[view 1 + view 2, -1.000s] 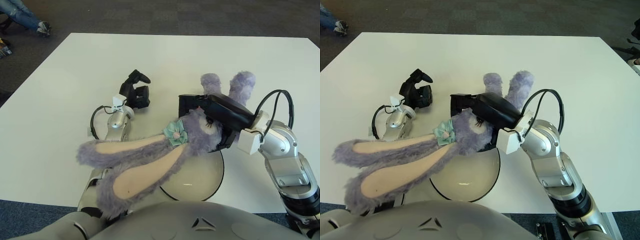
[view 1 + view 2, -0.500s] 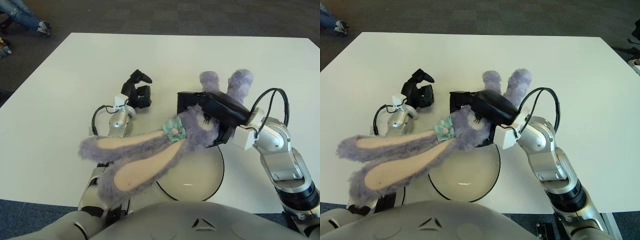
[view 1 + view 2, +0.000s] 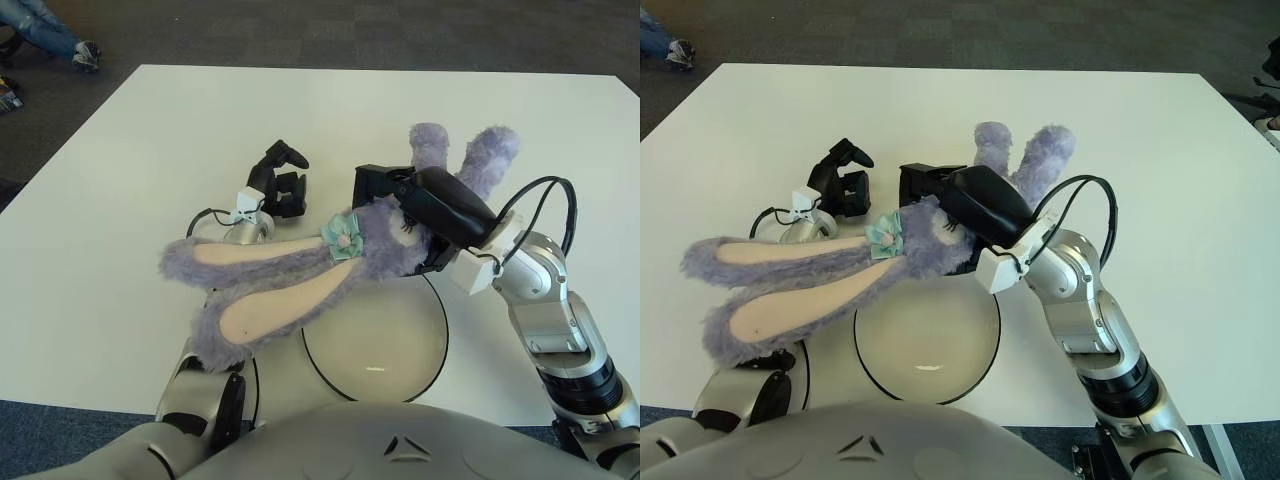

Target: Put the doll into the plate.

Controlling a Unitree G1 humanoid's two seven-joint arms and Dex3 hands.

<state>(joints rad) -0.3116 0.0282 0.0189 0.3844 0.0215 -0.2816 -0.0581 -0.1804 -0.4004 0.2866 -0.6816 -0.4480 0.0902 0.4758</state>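
The doll (image 3: 300, 270) is a purple plush rabbit with long pink-lined ears and a mint bow. My right hand (image 3: 405, 205) is shut on its head and body and holds it in the air. Its ears stretch out to the left and its two legs (image 3: 462, 160) point toward the far side. The plate (image 3: 380, 340), cream with a dark rim, lies on the table near the front edge, below the doll's head. My left hand (image 3: 278, 182) shows left of the doll, fingers curled with nothing in them.
The white table (image 3: 150, 130) spreads out on all sides of the plate. Dark carpet lies beyond it. A person's legs and shoes (image 3: 60, 35) show at the far left corner.
My right hand has carried the doll toward the far side, so more of the plate now shows. The ears swung back with it. My left hand shifted slightly to the right.
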